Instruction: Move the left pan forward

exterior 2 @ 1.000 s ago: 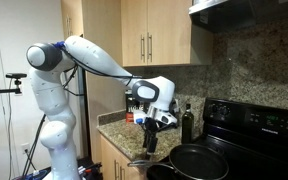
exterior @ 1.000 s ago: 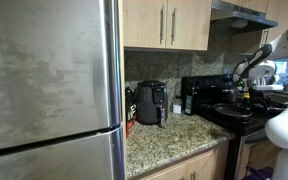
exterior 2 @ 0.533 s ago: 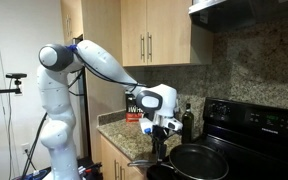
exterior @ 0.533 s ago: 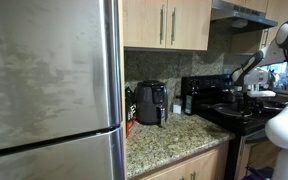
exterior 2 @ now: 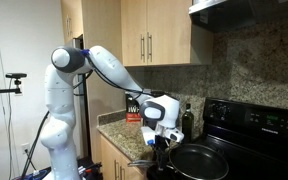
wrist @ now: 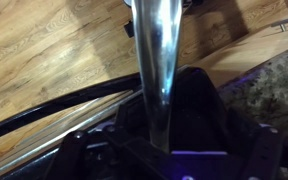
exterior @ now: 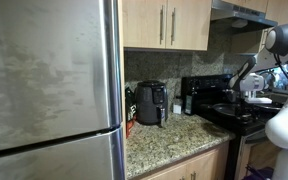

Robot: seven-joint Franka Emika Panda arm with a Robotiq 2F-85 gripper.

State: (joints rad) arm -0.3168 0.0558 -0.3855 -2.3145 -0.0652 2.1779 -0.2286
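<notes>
The left pan (exterior 2: 165, 172) is wide, round and black and sits on the stove, beside the bare burner at the front corner. Its handle looks shiny and metallic in the wrist view (wrist: 156, 60) and sticks out over the wood floor. My gripper (exterior 2: 161, 144) hangs right above that handle. In the wrist view the handle runs down between my dark fingers (wrist: 164, 140), which look spread on either side of it. The arm also shows in an exterior view (exterior: 250, 88) over the stove.
The black stove (exterior 2: 259, 125) has a raised back panel. A dark bottle (exterior 2: 188, 122) and a red box (exterior 2: 134, 115) stand on the granite counter (exterior: 164, 135). A black air fryer (exterior: 150, 102) and the steel fridge (exterior: 49, 80) are further along. Cabinets hang overhead.
My arm has swung toward the stove and lowered. The gripper has come down from above the counter edge to the wide pan's handle. The pans have not moved.
</notes>
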